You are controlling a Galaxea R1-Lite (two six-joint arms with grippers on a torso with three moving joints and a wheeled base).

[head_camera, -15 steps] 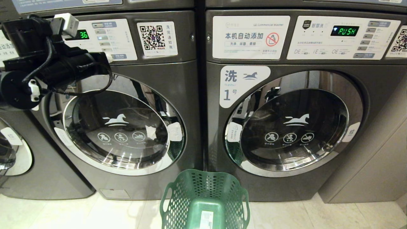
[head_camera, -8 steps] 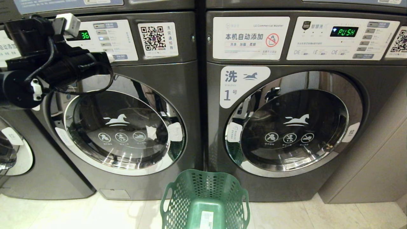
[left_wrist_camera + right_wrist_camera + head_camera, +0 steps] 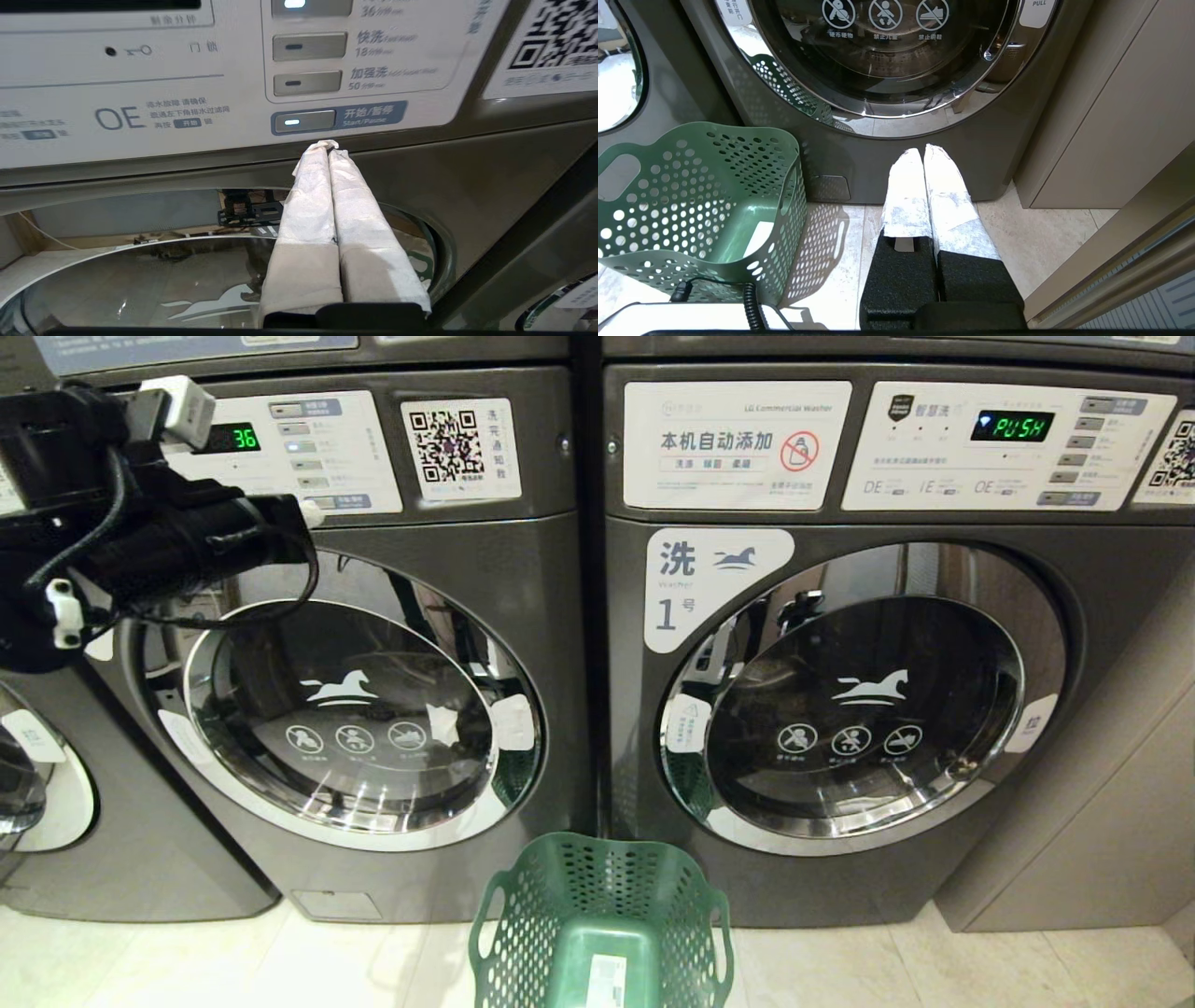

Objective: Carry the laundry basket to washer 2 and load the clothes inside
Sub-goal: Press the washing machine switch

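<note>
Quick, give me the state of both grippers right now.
Left gripper: shut, holding nothing, tips just below the start/pause button.
Right gripper: shut, holding nothing, low over the floor beside the green basket.

The laundry basket (image 3: pixel 602 924) is cut off by the head view's lower edge, so its near rim is out of sight. Left of the basket, the left arm (image 3: pixel 140 532) hides the washer's (image 3: pixel 364 644) number label. That washer's dark drum possibly holds clothes; it cannot be told. A third machine (image 3: pixel 37 784) further left is cropped.
</note>
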